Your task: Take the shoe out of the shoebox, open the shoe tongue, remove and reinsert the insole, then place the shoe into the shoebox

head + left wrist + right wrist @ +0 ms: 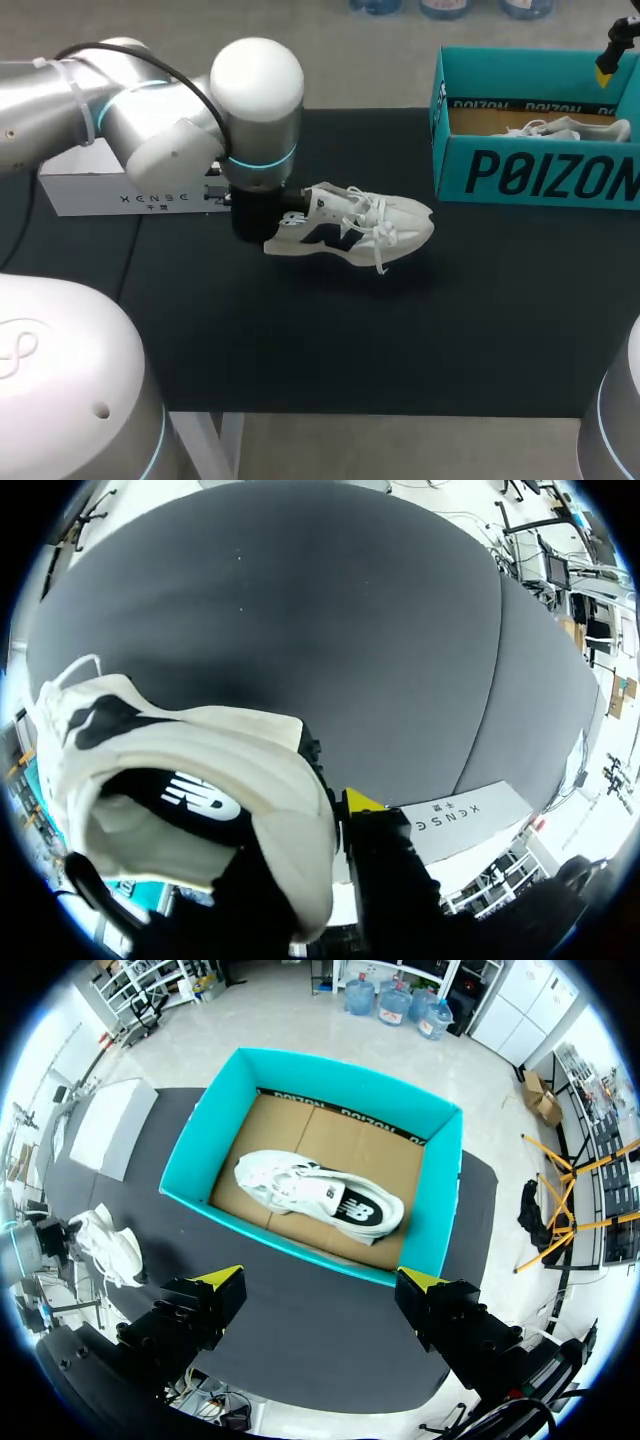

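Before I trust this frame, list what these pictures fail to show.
Held shoe: heel hidden behind left arm, head view.
Boxed shoe: mostly behind wall of the box, head view.
Right gripper: cut off by edge, head view.

The head view cuts off the shoebox (540, 178), whose wall hides most of the boxed shoe (566, 128).

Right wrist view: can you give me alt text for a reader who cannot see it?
The open right gripper hangs above a teal shoebox that holds one white sneaker lying on its cardboard floor. Past the box's short end, a second sneaker is held above the black table.
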Motion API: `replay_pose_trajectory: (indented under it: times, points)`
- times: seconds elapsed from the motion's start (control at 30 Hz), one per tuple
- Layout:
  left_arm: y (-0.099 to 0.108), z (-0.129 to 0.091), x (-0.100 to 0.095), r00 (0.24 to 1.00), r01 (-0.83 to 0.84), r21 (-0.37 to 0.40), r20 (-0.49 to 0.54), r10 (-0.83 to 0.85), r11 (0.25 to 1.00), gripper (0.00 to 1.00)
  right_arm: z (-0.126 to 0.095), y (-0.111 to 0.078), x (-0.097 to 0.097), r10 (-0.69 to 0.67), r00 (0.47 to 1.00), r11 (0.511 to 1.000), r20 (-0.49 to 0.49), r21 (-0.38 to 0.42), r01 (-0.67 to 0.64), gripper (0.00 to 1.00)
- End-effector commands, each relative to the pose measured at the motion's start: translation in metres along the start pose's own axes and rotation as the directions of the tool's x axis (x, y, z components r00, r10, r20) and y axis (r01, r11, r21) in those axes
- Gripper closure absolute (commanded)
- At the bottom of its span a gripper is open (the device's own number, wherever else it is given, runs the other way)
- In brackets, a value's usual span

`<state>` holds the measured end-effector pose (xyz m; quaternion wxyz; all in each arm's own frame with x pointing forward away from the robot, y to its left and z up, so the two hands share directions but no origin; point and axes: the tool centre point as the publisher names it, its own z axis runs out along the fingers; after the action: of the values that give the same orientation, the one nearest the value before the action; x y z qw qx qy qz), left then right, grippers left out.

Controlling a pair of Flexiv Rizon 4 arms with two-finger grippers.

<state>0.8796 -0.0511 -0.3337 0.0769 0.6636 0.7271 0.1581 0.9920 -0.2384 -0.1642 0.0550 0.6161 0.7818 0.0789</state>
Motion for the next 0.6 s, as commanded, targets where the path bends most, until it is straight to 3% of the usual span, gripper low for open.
replay_pose_trajectory:
  times: [0.03,0.3,0.6]
  points:
    - [-0.013,-0.011,-0.004,0.999,0.046,0.031,-0.029,-0.046,0.998,1.00,0.000,-0.001,0.000,-0.001,1.000,1.000,-0.001,-0.002,0.001,0.00]
    - [-0.032,-0.016,0.006,0.997,0.066,0.123,-0.048,-0.061,0.990,1.00,0.000,-0.001,0.000,-0.001,1.000,1.000,-0.001,-0.002,0.001,0.00]
    - [-0.042,0.002,0.013,0.997,-0.001,0.172,-0.082,0.015,0.985,1.00,0.000,-0.001,0.000,-0.001,1.000,1.000,-0.001,-0.002,0.001,0.00]
